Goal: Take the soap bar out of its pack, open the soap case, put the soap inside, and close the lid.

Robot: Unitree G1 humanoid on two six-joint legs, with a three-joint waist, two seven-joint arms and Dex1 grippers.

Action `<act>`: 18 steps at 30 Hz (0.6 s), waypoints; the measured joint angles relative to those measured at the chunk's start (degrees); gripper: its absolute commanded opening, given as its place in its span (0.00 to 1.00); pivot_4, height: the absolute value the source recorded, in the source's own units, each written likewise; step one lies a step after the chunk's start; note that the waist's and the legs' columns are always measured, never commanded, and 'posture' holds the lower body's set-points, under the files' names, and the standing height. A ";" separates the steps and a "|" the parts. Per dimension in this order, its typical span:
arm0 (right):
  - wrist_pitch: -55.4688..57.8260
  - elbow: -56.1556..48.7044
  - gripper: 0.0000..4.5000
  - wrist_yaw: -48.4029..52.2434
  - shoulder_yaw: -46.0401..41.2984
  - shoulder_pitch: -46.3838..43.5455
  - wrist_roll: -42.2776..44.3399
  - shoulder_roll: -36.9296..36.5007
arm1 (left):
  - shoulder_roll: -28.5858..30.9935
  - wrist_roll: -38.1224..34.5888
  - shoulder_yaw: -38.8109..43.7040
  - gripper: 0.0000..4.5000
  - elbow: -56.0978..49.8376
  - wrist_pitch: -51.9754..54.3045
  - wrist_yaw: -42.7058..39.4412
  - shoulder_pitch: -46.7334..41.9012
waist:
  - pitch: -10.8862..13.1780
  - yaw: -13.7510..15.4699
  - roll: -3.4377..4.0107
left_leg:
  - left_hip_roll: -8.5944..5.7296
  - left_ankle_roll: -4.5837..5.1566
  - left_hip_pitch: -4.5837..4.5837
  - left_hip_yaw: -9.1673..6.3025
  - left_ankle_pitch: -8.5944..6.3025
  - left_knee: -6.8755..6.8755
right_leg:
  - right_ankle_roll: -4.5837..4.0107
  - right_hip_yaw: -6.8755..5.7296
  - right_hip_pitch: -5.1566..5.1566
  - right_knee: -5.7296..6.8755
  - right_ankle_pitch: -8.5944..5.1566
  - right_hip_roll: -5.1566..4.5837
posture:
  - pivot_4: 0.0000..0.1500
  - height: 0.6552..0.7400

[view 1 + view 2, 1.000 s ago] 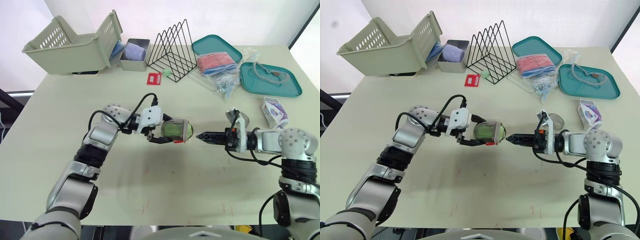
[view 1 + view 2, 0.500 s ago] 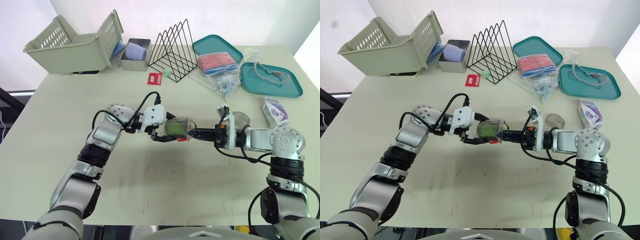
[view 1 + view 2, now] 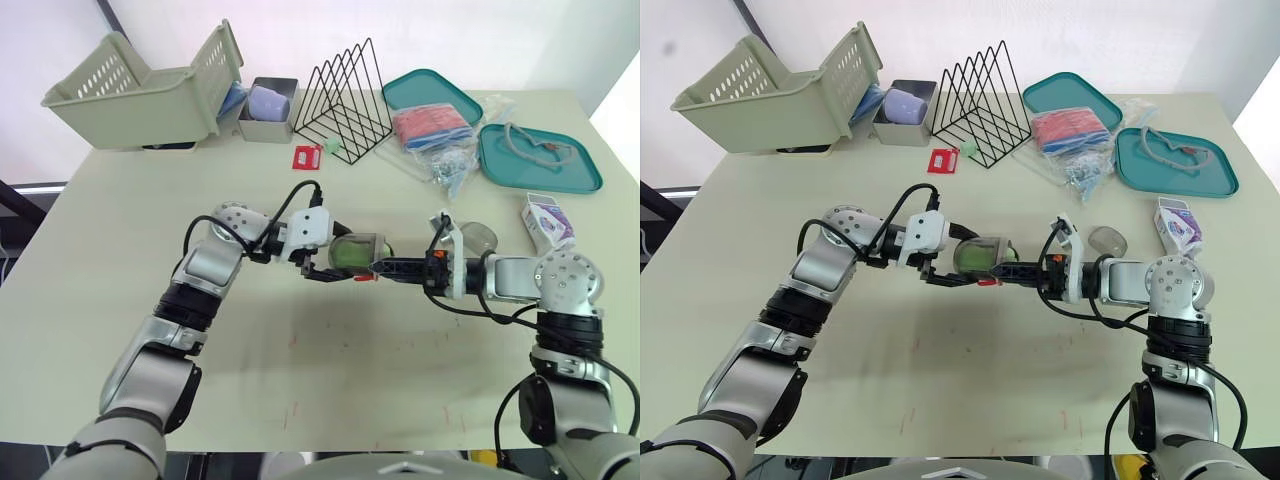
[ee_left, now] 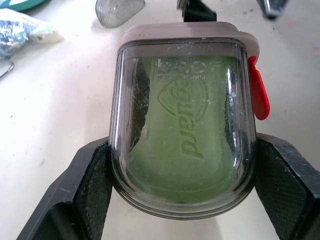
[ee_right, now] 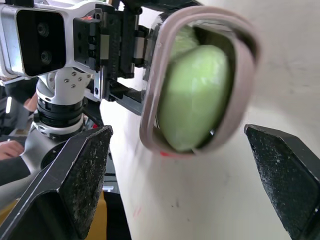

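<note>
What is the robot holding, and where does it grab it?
The left gripper holds the soap case, green soap inside, jaws pressing its two long sides. The right gripper, open at the case's mouth, holds nothing.

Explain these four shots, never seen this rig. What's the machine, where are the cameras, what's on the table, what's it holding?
It is a humanoid robot with two arms, each ending in a two-finger black gripper. The two wide pictures come from a stereo camera on its head, looking down over the arms; the two close-ups come from cameras on each wrist, looking along that gripper's fingers. The left gripper is shut on a clear soap case with a green soap bar inside, open at one end. The right gripper, open, has its tips at the case's open end. On the table lie a clear lid beside the right arm, a small purple-and-white box, two teal trays, plastic bags, a wire rack, a basket and a small tin.
</note>
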 measured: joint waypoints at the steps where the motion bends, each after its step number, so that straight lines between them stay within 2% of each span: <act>1: 0.00 0.07 0.98 0.00 0.00 0.00 0.00 0.09 | 0.01 0.00 0.00 0.77 0.04 -0.02 0.00 0.00 | 0.00 -0.06 0.00 | 0.00 0.00 0.00 0.00 0.00 0.00 | 0.00 0.00 0.00 0.00 0.00 0.00 | 1.00 1.00; 18: -0.01 2.50 0.98 -3.53 -1.40 -2.11 -0.63 5.62 | -1.49 0.02 -0.06 0.77 -0.05 -0.02 0.74 -0.01 | 0.00 -0.78 0.00 | 0.00 0.00 -0.01 -0.02 0.00 -0.02 | 0.00 -0.01 0.00 -0.01 0.00 0.00 | 1.00 1.00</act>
